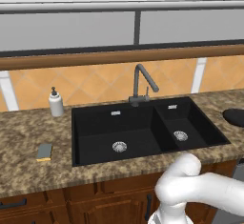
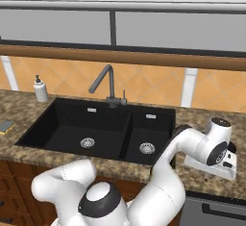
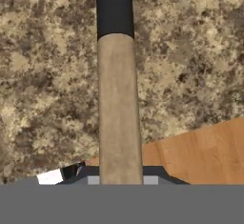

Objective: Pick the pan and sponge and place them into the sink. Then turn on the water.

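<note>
The tool (image 3: pixel 119 180) is pinching the pan's (image 1: pixel 236 117) wooden handle (image 3: pixel 119 108). The pan is sitting on the table (image 1: pixel 28 132), right of the sink (image 1: pixel 143 123). It looks hard and a bit heavy, so holding the handle near the bowl seems best.

Just ahead of the pincer, matt pale wood on the pan handle (image 3: pixel 119 108), speckled rough-looking stone counter (image 3: pixel 47 75) beneath it.
</note>
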